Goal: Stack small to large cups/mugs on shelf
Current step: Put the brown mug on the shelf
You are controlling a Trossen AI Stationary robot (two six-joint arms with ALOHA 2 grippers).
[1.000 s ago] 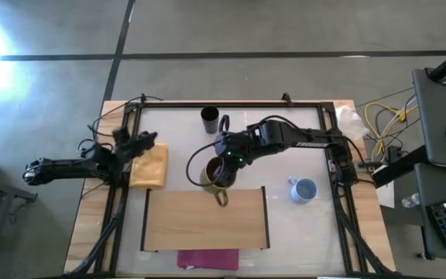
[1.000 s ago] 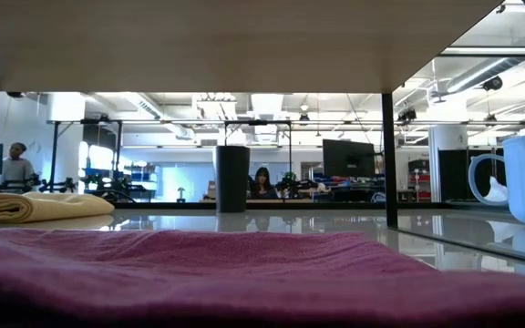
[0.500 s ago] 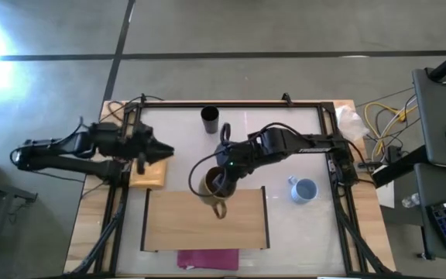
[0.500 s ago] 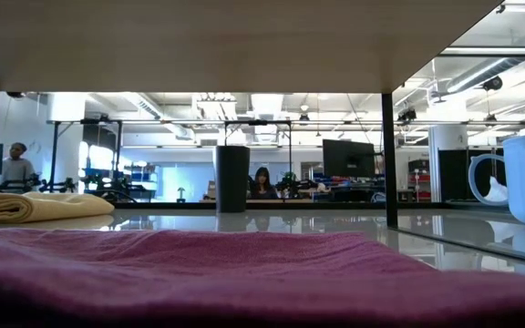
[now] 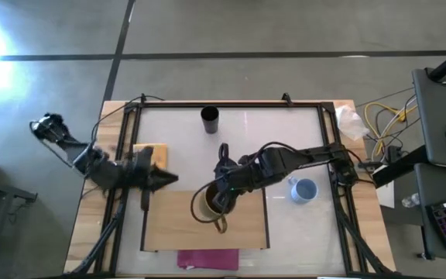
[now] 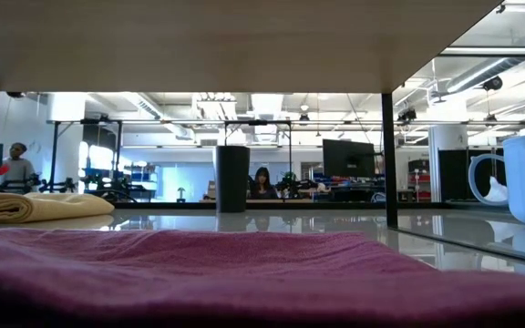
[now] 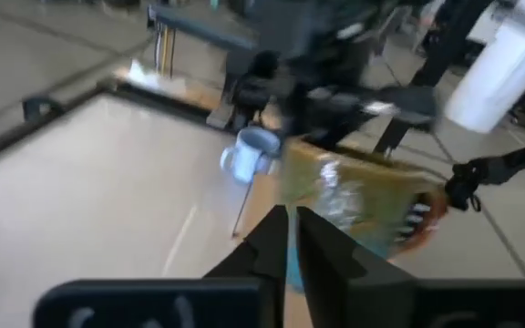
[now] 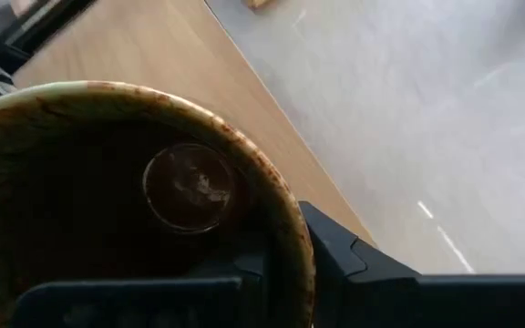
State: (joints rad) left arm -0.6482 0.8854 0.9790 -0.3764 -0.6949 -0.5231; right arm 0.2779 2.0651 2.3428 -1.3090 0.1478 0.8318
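An open-plan lab: monitors [image 6: 348, 157], metal rigs [image 6: 98, 146], ceiling strip lights [image 6: 149, 106], and people seated [image 6: 263, 182] beyond the table.

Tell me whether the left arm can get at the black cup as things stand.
Probably yes. The left pincer carries nothing, and the black cup stands alone on bare table, clear of the right pincer and its brown mug.

Yellow cloth [image 5: 150, 153] left, magenta strip [image 5: 207, 258] front

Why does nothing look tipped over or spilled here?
Nothing stands out. The narrow black cup and pale blue mug stand upright on the table, and the right claw grips the brown mug's rim over the light-wood shelf.
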